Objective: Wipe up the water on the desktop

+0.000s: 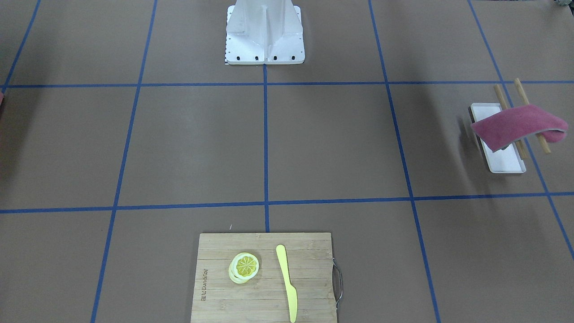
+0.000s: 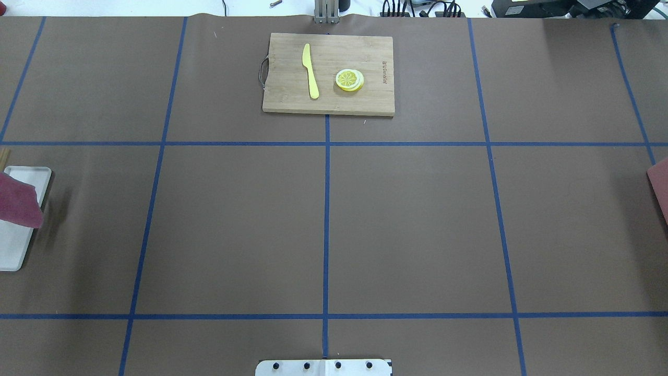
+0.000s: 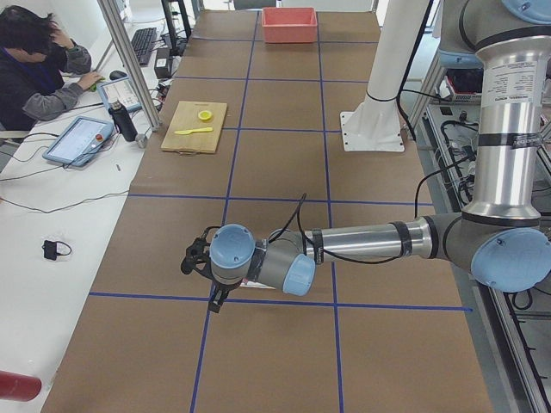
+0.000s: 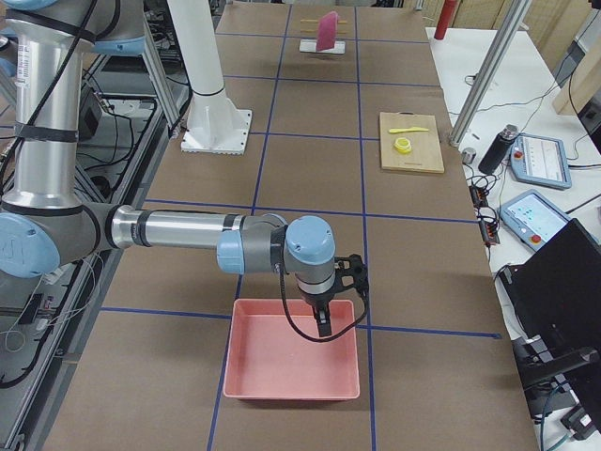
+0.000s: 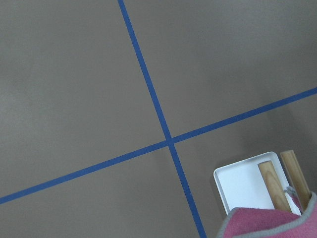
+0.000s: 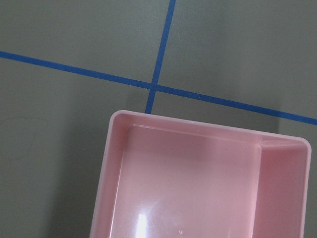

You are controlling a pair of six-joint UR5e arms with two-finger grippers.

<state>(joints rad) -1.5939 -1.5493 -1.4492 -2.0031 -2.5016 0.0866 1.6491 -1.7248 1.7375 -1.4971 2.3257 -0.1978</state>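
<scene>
The left claw (image 3: 215,305) points down from the near arm's wrist, well above the surface (image 1: 336,143). From this side angle I cannot tell whether its fingers are apart or together. Just beside it, mostly hidden behind the forearm, sits a white tray (image 1: 506,163). A dark pink cloth (image 1: 515,125) with a grey edge is draped over two wooden rods (image 1: 545,144) above the tray. The left wrist camera catches a corner of that tray, the rod ends and the cloth's hem, next to a crossing of blue tape lines.

The right claw (image 4: 324,331) is at the opposite end of the table, hanging fingers down over a shallow pink bin (image 4: 291,362). Its state I cannot tell either. The right wrist camera looks straight into the bin, whose far corner lies close to another tape crossing.

The surface itself is a wide sheet of matte brown. It runs under both arms and is divided into big rectangles by the tape. The white pedestal (image 1: 264,40) stands at the middle of the robot's edge.

Across from the pedestal, at the operators' edge, lies a bamboo cutting board (image 1: 309,251) with a metal handle. On it are a small stack of lemon slices (image 1: 245,265) and a yellow knife (image 1: 287,280), side by side and not touching.
</scene>
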